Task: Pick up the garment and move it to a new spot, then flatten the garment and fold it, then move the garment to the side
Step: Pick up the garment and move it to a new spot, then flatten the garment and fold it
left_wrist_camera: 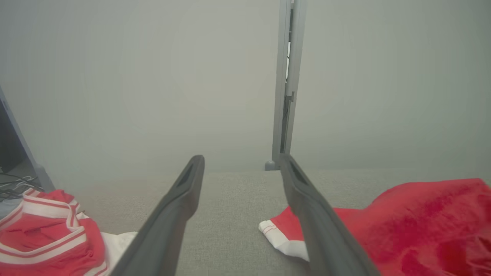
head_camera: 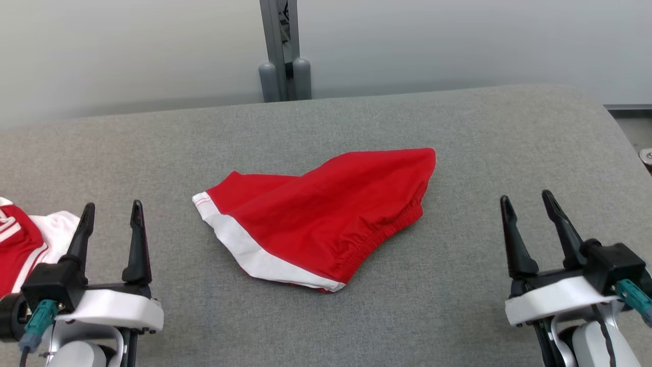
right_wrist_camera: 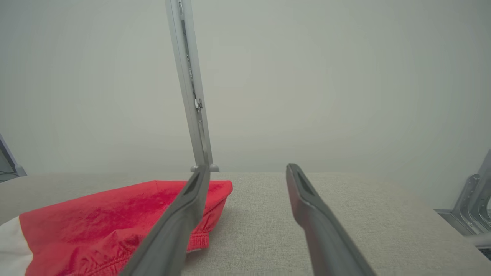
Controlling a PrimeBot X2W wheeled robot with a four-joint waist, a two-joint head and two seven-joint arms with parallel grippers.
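The garment (head_camera: 321, 216), a pair of red shorts with a white hem band and an elastic waistband, lies loosely folded in the middle of the grey table (head_camera: 356, 117). My left gripper (head_camera: 113, 214) hovers open at the lower left, well to the left of the shorts, with nothing between its fingers. My right gripper (head_camera: 527, 204) stands open at the lower right, apart from the waistband end. In the left wrist view the shorts (left_wrist_camera: 418, 226) lie to the right of the fingers (left_wrist_camera: 180, 207). In the right wrist view the shorts (right_wrist_camera: 99, 226) lie to the left, partly behind one finger (right_wrist_camera: 180, 214).
A second red and white striped garment (head_camera: 20, 242) lies at the table's left edge beside my left gripper, seen too in the left wrist view (left_wrist_camera: 46, 237). A grey metal post (head_camera: 282, 51) rises behind the table's far edge. A metal frame (right_wrist_camera: 472, 199) stands off the right end.
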